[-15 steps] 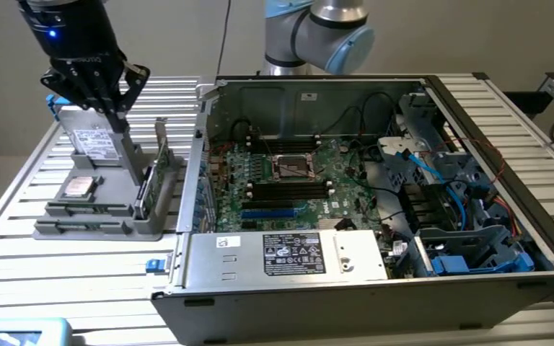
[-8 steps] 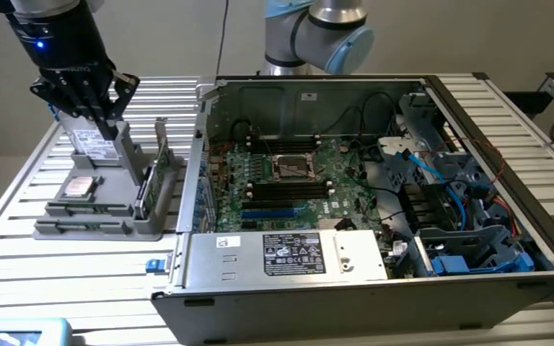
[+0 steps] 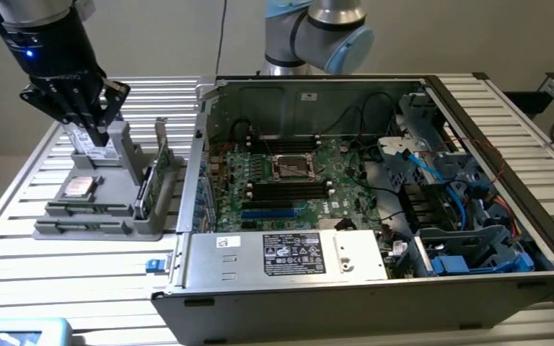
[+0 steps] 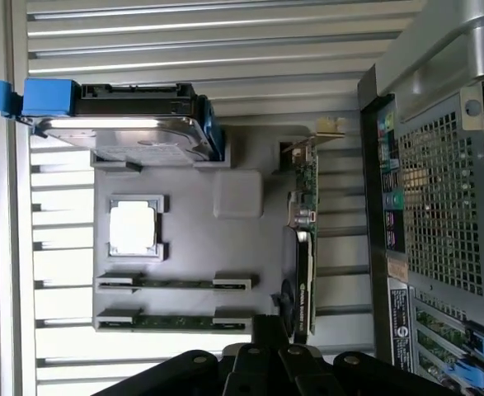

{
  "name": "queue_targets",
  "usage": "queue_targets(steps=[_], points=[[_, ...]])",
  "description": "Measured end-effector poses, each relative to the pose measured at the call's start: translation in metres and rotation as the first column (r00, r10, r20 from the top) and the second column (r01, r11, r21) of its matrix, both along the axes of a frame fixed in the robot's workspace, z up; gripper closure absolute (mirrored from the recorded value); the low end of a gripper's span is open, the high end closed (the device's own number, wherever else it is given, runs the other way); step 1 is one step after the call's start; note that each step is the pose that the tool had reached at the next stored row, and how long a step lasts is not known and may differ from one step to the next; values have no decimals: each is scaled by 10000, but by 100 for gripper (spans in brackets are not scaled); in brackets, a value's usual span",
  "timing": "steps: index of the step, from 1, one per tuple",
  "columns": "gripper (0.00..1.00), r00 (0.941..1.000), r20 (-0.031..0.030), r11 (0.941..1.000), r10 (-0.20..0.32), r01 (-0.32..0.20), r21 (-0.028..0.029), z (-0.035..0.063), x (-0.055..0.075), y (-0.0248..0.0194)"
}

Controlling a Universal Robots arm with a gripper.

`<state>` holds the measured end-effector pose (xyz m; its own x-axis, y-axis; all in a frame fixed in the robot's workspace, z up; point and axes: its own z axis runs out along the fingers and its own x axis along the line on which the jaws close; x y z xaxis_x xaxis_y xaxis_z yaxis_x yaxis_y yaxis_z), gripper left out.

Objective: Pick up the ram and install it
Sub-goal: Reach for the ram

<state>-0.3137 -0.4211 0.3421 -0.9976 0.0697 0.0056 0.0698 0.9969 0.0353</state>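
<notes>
Two ram sticks (image 4: 176, 282) (image 4: 176, 320) stand on edge in parallel slots of a grey holder tray (image 3: 94, 229), thin dark green boards with grey clips at their ends. My gripper (image 3: 92, 135) hangs over the tray's near part, on the near side of the upright hard drive (image 3: 97, 153) and by the ram. Its black fingers (image 4: 262, 363) are shut with nothing between them. The open computer case (image 3: 374, 216) lies at the exterior view's right of the tray, its motherboard (image 3: 291, 180) and black memory slots (image 3: 287, 191) exposed.
The tray also carries a silver processor (image 4: 133, 227), a silver hard drive (image 4: 118, 136) with blue clips, and a green expansion card (image 4: 303, 247) on the side nearest the case. The case wall (image 4: 439, 206) stands close beside the tray. Slatted metal table (image 3: 75, 288) all around.
</notes>
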Motion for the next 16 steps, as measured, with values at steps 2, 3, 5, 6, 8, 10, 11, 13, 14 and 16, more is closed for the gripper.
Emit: queue_targets(steps=[2, 3, 5, 6, 8, 10, 11, 13, 14, 16], points=[[89, 10000, -27, 10000, 1, -1, -12, -19, -48, -5], [89, 10000, -36, 10000, 2, -2, -19, -28, -75, -7], [89, 10000, -52, 10000, 4, -4, -46, -44, -134, -8], [89, 10000, -58, 10000, 6, -6, -62, -51, -166, -9], [89, 10000, -68, 10000, 8, -9, -94, -66, -236, -9], [89, 10000, -77, 9999, 12, -13, -131, -80, -309, -9], [89, 10000, -78, 9999, 13, -15, -142, -89, -345, -9], [89, 10000, -82, 9998, 27, -28, -171, -103, -412, -10], [89, 10000, -85, 9998, 35, -37, -187, -109, -444, -10], [89, 9999, -89, 9997, 51, -53, -219, -122, -507, -9]])
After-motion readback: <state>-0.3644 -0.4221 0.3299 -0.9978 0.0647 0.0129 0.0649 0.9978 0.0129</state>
